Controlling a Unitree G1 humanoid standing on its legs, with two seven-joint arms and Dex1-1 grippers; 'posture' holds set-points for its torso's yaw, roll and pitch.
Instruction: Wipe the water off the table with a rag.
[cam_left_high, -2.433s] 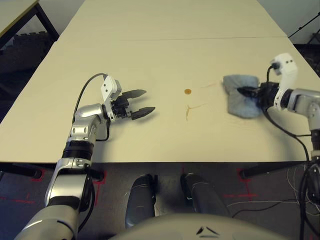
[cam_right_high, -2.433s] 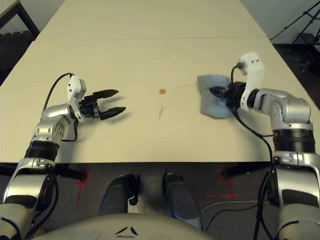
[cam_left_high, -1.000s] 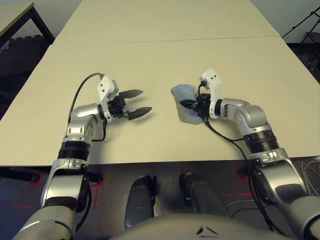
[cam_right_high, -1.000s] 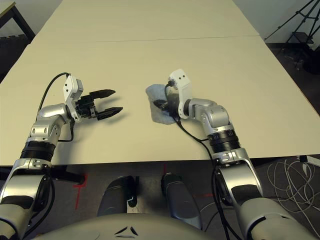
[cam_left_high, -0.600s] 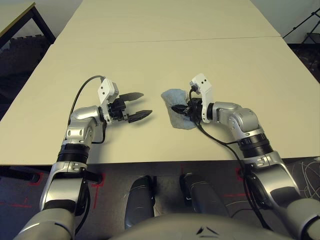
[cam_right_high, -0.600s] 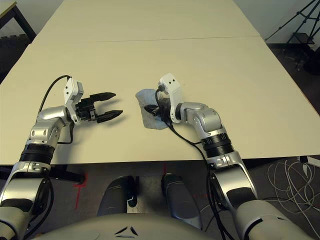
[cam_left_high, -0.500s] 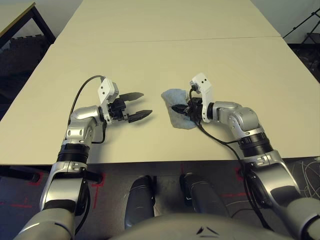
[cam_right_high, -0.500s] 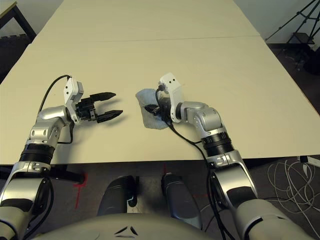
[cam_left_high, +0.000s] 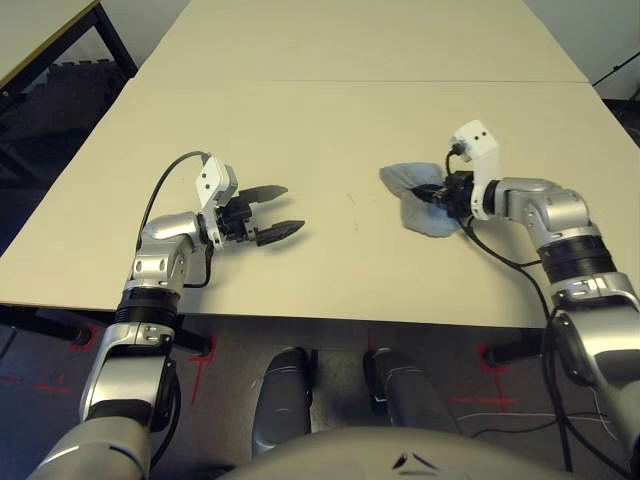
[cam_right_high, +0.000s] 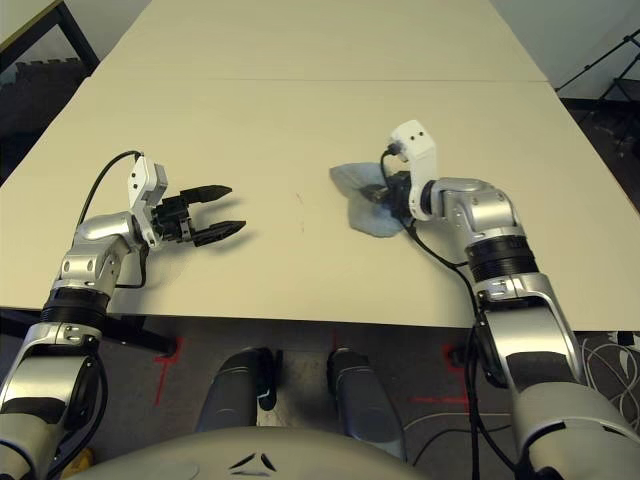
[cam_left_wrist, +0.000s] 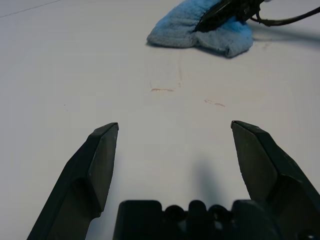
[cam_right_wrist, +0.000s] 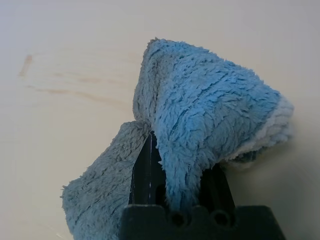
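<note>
The left pincer (cam_left_high: 283, 209) hovers low over the bench (cam_left_high: 300, 120) with its fingers spread and empty. Faint amber streaks of water (cam_left_wrist: 162, 90) lie between it and the rag (cam_left_high: 415, 195). The right pincer (cam_left_high: 435, 194) is clamped on that rag, so the residue lies to its left, nearer the right arm's reach.

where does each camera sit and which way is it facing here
Head eyes: on the head, looking forward and down at the table; both silver arms show, the left gripper open.
Left wrist: looks along its own open fingers across the tabletop toward the rag.
Right wrist: right gripper shut on the rag.
Shared: the rag.
</note>
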